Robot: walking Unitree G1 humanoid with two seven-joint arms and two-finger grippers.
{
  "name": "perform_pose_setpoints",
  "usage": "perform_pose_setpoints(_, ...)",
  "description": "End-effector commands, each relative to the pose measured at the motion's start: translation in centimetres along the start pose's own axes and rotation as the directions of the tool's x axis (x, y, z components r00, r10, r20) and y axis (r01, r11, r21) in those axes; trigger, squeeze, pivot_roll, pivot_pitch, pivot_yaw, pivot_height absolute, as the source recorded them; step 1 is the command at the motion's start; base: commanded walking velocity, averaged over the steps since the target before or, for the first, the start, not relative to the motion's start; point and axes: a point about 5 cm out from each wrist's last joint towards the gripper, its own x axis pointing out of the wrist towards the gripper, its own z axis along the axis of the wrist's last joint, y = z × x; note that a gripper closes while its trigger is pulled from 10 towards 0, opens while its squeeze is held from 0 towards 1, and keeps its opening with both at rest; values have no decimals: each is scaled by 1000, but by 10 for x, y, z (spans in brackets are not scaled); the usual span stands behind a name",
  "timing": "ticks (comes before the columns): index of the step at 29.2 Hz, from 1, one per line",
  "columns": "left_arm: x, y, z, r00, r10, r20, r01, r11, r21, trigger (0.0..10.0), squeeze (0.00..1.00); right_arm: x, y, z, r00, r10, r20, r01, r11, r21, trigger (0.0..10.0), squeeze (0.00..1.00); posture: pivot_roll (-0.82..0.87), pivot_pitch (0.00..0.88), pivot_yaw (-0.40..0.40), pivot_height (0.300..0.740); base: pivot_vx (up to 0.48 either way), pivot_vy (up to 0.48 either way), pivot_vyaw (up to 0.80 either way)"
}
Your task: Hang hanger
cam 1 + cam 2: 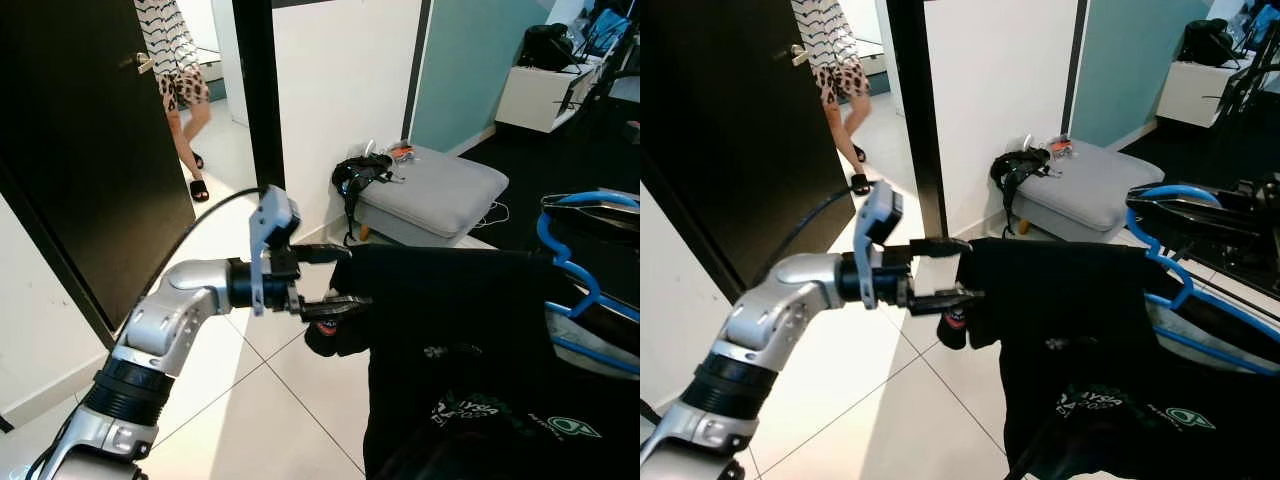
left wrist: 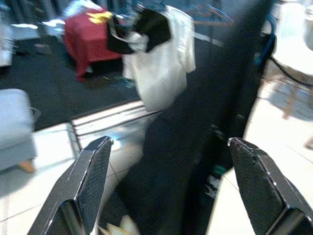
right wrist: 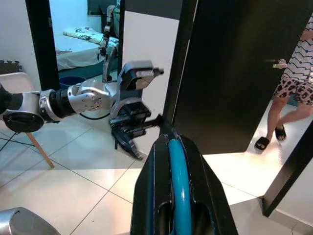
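Left end effector [image 1: 335, 280] spread at black shirt [image 1: 450, 300] | right end effector [image 3: 171, 196] seemingly clamps blue hanger [image 1: 570, 270]

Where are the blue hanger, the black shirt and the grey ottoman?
blue hanger [image 1: 562, 255], left eye view, curved hook.
black shirt [image 1: 450, 300], left eye view, upper cloth.
grey ottoman [image 1: 1095, 185], right eye view, top cushion.

Pale green printed lettering was seen on the black garment [image 1: 470, 330], at the lower right of the left eye view, but it was too small and creased to be read; no other text could be made out
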Motion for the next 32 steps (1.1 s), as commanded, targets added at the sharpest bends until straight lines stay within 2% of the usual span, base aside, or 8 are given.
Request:
perform_pose_setpoints(1, -5, 4, 9, 999, 9, 50, -8, 1000, -24, 10000, 0, 2, 4, 6, 1000, 30, 6, -30, 999, -25, 0, 0, 73, 0, 34, 740, 0, 0, 0)
perform_pose_setpoints(5, -5, 1, 14, 995, -10, 103, 16, 999, -51, 10000, 0, 4, 5, 5, 999, 36, 6, -36, 999, -22, 0, 0, 76, 0, 35, 740, 0, 0, 0)
perform_pose_setpoints(9, -4, -2, 10, 995, -22, 99, 28, 998, -62, 10000, 0, 4, 5, 5, 999, 40, 8, -40, 999, -22, 0, 0, 76, 0, 35, 740, 0, 0, 0)
perform_pose_setpoints(14, 0, -15, -3, 993, -87, 79, 96, 989, -114, 10000, 0, 5, 4, 8, 999, 43, 12, -43, 999, -29, 0, 0, 73, 0, 33, 740, 0, 0, 0)
perform_pose_setpoints(20, 4, -13, -21, 999, -27, 40, 32, 989, -144, 10000, 0, 9, 10, 14, 997, 73, 26, -72, 996, -49, 0, 0, 68, 0, 37, 740, 0, 0, 0)
perform_pose_setpoints(26, 5, -11, -24, 999, 0, 32, 5, 989, -149, 10000, 0, 9, 11, 16, 996, 80, 32, -78, 996, -53, 0, 0, 68, 0, 37, 740, 0, 0, 0)
perform_pose_setpoints(28, 4, -6, -26, 999, 43, 31, -37, 987, -157, 10000, 0, 10, 13, 17, 996, 87, 36, -85, 995, -55, 0, 0, 67, 0, 39, 740, 0, 0, 0)
perform_pose_setpoints(32, -1, -6, -30, 999, 38, 15, -35, 985, -170, 10000, 0, 9, 12, 18, 996, 81, 38, -78, 995, -60, 0, 0, 68, 0, 40, 740, 0, 0, 0)
